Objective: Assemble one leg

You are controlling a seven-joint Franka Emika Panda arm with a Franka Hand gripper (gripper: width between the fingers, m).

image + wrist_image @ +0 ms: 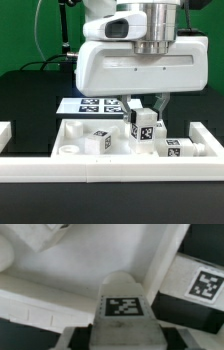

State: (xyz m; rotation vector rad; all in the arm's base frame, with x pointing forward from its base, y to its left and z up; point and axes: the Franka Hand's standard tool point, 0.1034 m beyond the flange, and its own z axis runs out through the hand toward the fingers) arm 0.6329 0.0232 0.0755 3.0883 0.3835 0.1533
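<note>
My gripper (145,126) is shut on a leg (143,122), a small white post with black-and-white tags, held about upright just over the large white panel (75,133). In the wrist view the leg (124,303) sits between my dark finger pads (84,336), its narrow end pointing away over the panel (90,258), and my gripper (125,340) clamps its blocky end. A second leg (100,139) lies on the panel toward the exterior view's left. A third leg (178,148) lies toward the right.
The marker board (92,103) lies behind the panel. A low white wall (100,172) runs along the front, with raised ends at both sides. A round hole (65,150) shows in the panel's near left part.
</note>
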